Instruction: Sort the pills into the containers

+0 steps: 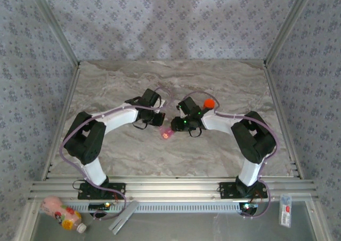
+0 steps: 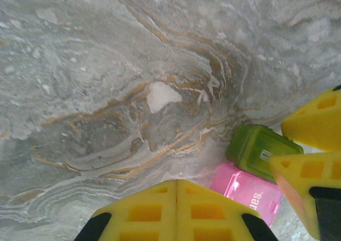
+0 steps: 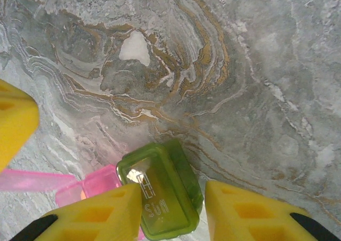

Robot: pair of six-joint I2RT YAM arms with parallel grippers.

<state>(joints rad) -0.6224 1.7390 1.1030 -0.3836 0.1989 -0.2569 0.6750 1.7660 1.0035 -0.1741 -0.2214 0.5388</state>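
While the L fingers (image 2: pixel 176 203) are pressed tight together w/ nothing in them, the R fingers (image 3: pixel 125 206) are close together, pinching the pill case (image 2: pixel 248 190). Its green part (image 3: pixel 160 193) sits btw the R fingers, lid down, w/ "SUN" on top. Its pink part (image 3: pixel 98 182) is joined on, just beside one R finger. A flat pink flap (image 3: pixel 32 179) sticks out from it toward the L fingers. The case lies on the bench (image 2: pixel 106 91), just beside the L fingers' tips. An orange thing (image 1: pixel 209 102) sits behind the R fingers, near the arm.
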